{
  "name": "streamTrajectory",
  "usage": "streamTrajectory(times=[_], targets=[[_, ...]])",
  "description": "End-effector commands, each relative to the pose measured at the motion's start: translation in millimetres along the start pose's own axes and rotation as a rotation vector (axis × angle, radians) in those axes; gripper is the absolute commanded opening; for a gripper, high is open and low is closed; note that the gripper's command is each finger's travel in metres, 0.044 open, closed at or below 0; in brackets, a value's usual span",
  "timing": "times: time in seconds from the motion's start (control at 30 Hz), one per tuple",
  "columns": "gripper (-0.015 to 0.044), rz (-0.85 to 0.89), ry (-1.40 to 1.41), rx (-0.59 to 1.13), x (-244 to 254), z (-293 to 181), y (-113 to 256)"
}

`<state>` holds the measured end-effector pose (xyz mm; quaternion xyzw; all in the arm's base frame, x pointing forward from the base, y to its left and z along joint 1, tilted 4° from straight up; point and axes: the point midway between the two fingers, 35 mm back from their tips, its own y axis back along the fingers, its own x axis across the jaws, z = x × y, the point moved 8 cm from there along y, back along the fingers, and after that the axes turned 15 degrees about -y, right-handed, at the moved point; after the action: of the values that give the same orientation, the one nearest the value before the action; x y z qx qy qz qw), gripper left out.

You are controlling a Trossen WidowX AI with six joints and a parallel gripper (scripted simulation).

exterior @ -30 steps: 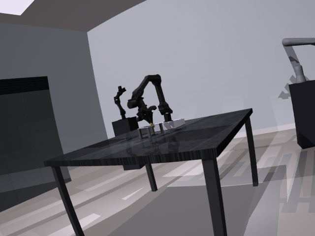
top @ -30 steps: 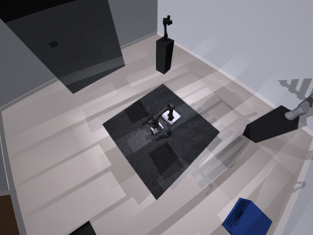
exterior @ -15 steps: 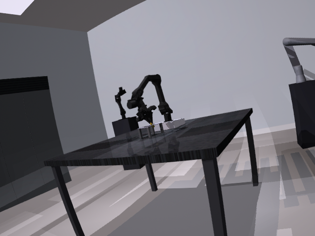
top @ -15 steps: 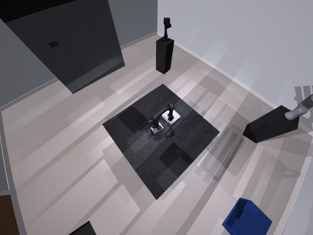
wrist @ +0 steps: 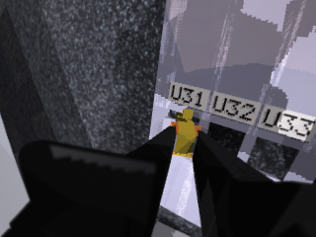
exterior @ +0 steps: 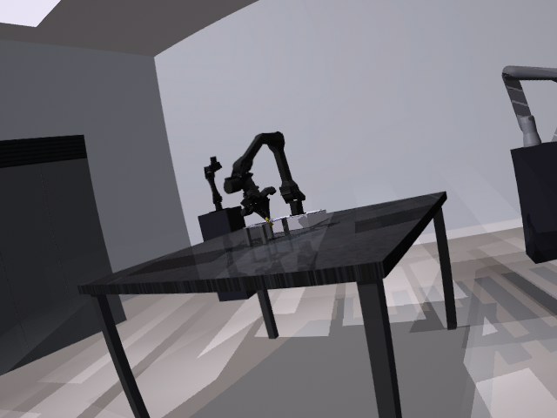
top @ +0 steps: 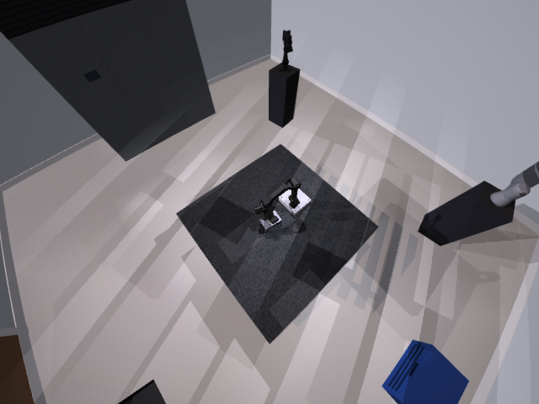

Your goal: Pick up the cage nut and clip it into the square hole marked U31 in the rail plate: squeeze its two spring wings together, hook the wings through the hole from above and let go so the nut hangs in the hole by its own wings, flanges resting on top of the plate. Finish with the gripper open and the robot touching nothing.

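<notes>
Wrist view: one hand [wrist: 184, 135] [exterior: 268, 219], two dark fingers, clenching one cage nut [wrist: 186, 135] [exterior: 268, 220]. Nut showing yellow with orange bits at its sides. Landmark = rail plate [wrist: 222, 59] [exterior: 258, 224] [top: 264, 224]. Nut sitting at the plate's U31 position, just beside the U31 label, covering most of that hole. Can't tell whether the wings are hooking through.

Labels: three readable on the plate, one each: "U31" [wrist: 187, 96], "U32" [wrist: 233, 107], "U33" [wrist: 288, 123]. Running in a row, black characters on pale tags. Two dark square openings showing plainly beside the nut, one below U32 [wrist: 223, 140], one below U33 [wrist: 271, 158]. No brand I can read.

Exterior: one black arm [exterior: 280, 159] [top: 280, 191] bending over, hand pointing down at the plate. Plate standing raised on the dark surface [exterior: 314, 252] [top: 261, 269]. One white base block [exterior: 310, 219] [top: 306, 200] lying near the plate, arm rising from it.

Top: away from the plate, beyond the surface, two more arms are standing on pedestals, one black [top: 286, 45] [exterior: 213, 179], one grey [top: 509, 194] [exterior: 529, 130]. One blue box [top: 430, 375] is sitting on the floor, well apart from the plate. Text on these: too small to tell.
</notes>
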<state>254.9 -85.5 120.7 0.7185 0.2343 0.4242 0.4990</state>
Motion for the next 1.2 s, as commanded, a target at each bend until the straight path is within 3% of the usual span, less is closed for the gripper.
streamTrajectory(times=[0.0, 1.17], targets=[[0.0036, 0.014, 0.004, 0.006, -1.2, 0.0, -0.2], [0.0036, 0.004, 0.004, 0.003, -2.2, 0.1, -0.5]])
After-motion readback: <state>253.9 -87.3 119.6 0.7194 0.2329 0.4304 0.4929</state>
